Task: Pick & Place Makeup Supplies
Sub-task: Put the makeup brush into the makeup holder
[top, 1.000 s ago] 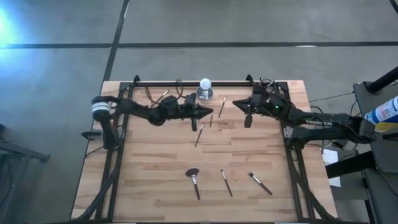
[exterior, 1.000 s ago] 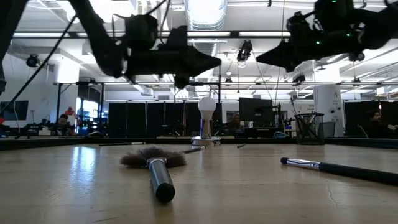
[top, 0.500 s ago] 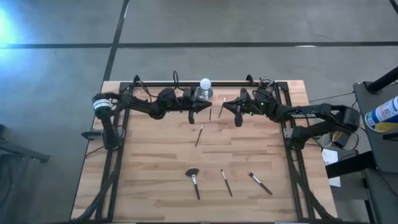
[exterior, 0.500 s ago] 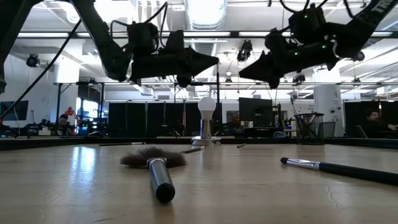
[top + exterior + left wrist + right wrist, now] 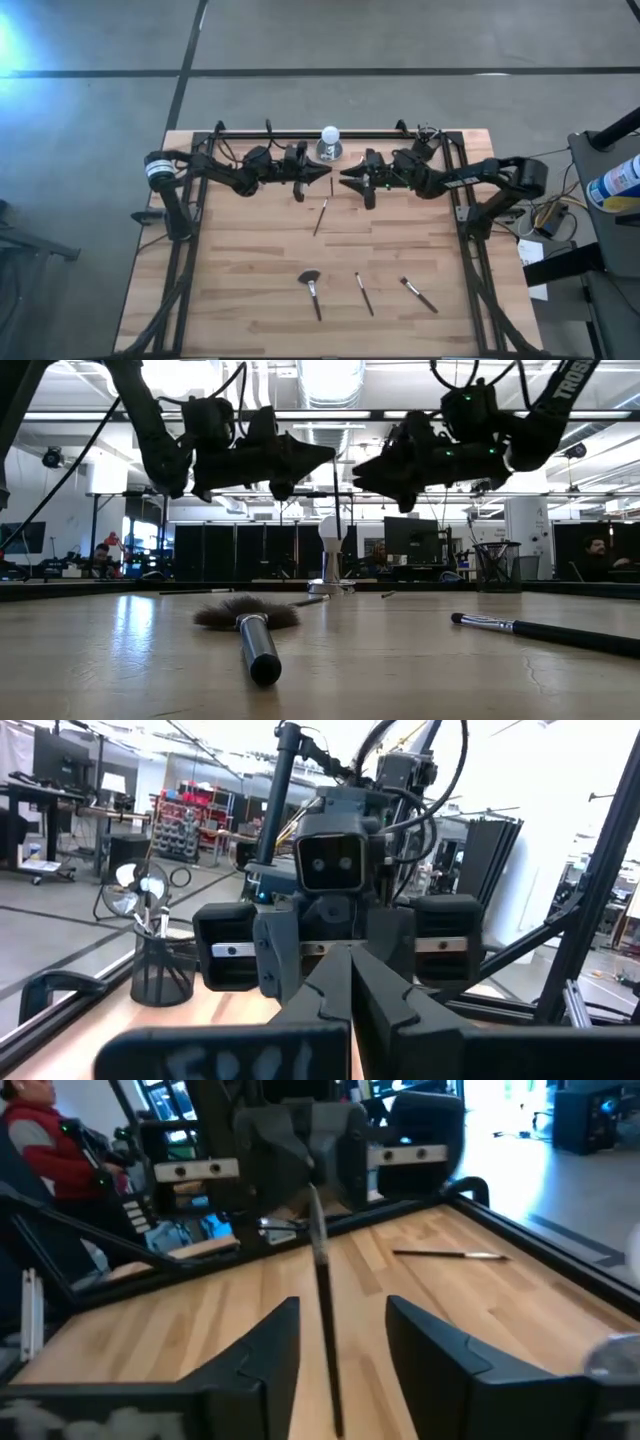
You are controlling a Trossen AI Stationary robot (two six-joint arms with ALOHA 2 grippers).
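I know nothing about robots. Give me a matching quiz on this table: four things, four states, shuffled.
Things:
1 fan brush
2 white ball
3 left gripper
4 right gripper

States:
A open just short of the slim stick
B lying flat on the table
C shut on the slim stick
D standing upright at the table's far edge

Pairs: 1-B; 2-D; 3-C; 4-A

White capitals beginning "TROS" on the dark arm link at the upper right corner of the low view (the rest cut off by the frame edge); smeared white marks on the dark plate closest to the left wrist camera, not legible; label on the blue and white can beside the table in the high view, too small to read
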